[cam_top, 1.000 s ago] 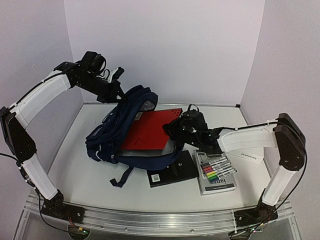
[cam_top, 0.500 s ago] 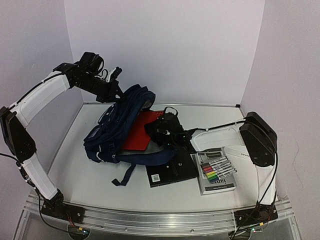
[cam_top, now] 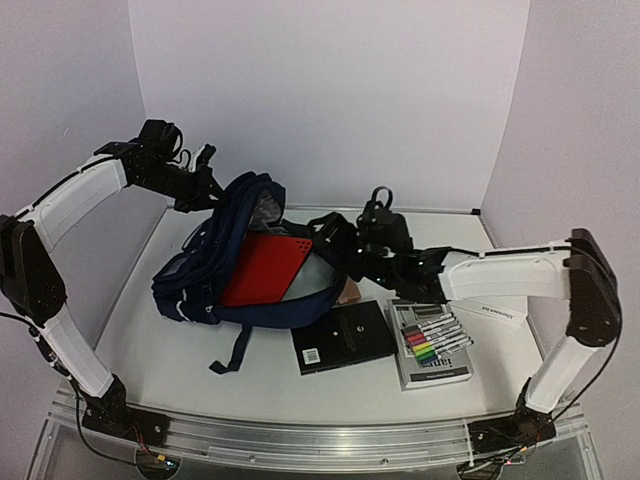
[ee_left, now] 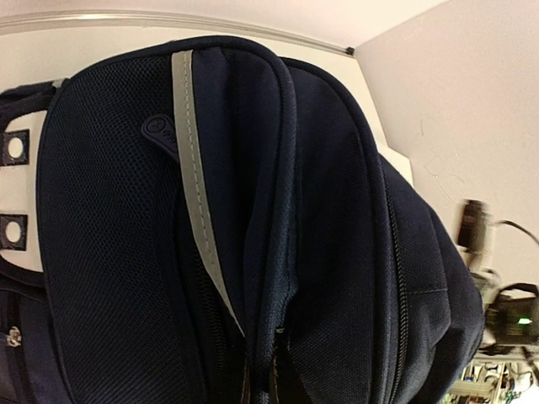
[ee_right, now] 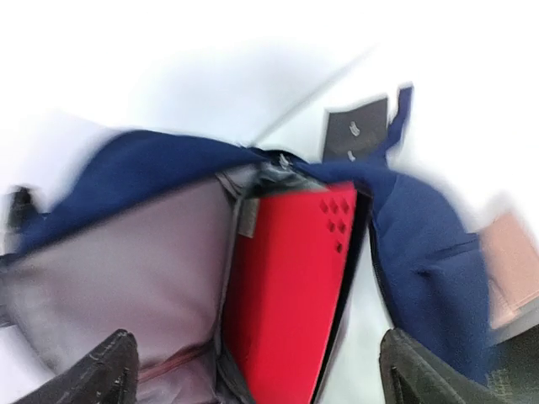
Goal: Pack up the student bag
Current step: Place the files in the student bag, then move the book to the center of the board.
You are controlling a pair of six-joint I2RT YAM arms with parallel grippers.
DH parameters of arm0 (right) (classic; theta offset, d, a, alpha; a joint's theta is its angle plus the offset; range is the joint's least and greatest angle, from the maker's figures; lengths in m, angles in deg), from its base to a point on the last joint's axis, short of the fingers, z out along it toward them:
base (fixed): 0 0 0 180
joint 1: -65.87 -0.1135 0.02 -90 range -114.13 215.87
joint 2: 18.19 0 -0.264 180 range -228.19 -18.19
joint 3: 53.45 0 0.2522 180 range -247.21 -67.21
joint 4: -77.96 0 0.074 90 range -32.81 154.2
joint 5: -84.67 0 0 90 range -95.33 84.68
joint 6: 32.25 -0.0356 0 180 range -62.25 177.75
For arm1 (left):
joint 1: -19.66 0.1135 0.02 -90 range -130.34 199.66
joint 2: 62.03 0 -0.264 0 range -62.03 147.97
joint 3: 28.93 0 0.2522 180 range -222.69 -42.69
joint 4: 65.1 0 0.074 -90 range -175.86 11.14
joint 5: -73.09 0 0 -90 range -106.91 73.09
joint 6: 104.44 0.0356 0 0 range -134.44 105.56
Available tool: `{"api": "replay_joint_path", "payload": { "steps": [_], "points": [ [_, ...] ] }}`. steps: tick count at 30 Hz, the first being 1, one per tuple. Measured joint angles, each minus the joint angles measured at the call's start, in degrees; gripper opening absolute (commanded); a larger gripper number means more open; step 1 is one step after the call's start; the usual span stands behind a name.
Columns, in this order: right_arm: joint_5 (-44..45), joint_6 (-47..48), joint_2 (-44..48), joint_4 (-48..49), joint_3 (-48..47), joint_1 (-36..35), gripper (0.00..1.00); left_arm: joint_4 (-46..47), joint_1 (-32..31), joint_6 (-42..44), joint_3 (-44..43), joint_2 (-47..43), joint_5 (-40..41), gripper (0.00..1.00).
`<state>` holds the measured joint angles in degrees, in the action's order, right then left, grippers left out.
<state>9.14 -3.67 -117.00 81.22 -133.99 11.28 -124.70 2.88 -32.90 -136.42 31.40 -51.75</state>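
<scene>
Top external view: no brand legible anywhere. On the black book [cam_top: 345,335], near its front corner, a white label, print too small to read. On the box of coloured markers [cam_top: 435,338], dark lettering at the near end, also unreadable. On the white card [cam_top: 497,313] at the right, one line of fine print, not legible.

Right wrist view, blurred: a black patch [ee_right: 357,130] with two small white marks, shapes not clear; on the red folder [ee_right: 290,278], a cluster of small diamond-shaped dots near its upper corner.

Left wrist view: a pale reflective stripe [ee_left: 192,168] with stitching, running down the navy mesh panel; no words on it, but a small raised logo and letters on the zip pull beside it.

Student bag [cam_top: 190,285]: on the table [cam_top: 200,380], left of centre, lying on its side with its top end raised toward the far left. Long axis slanted from that lifted top down to the near left. Mouth gaping to the right, grey lining showing, red folder standing tilted inside it. Black strap trailing toward the near edge.

Left gripper [cam_top: 207,187]: closed tight, pinching the fabric at the bag's raised top edge.

Right gripper [cam_top: 330,237]: just beside the bag's mouth, fingers [ee_right: 105,370] spread wide, nothing between them.
</scene>
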Motion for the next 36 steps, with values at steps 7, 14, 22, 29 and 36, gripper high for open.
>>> {"api": "replay_joint_path", "payload": {
  "steps": [7, 14, 22, 29, 36],
  "points": [
    [4.32, 11.49, 14.15, -10.89, 1.58, 1.41, 0.98, 0.45, 4.0, 0.23, 2.45, -0.27, 0.1, 0.0],
    [9.96, 19.21, 14.58, -29.79, 1.56, 13.74, 0.98, 0.68, 4.84, 0.69, 3.33, -0.39, 0.46, 0.0],
    [17.55, 23.02, 6.89, -42.96, 0.82, 25.69, 0.96, 1.7, 4.84, 1.1, 6.03, -1.18, -0.78, 0.0],
    [20.81, 25.2, -4.89, -47.35, -2.21, 31.92, 0.81, 1.83, 4.84, 2.04, 6.14, -1.23, -1.54, 0.0],
    [22.43, 27.1, -13.68, -48.87, -6.7, 33.47, 0.69, 1.95, 4.84, 2.2, 6.7, -1.43, -2.09, 0.0]
  ]
}}
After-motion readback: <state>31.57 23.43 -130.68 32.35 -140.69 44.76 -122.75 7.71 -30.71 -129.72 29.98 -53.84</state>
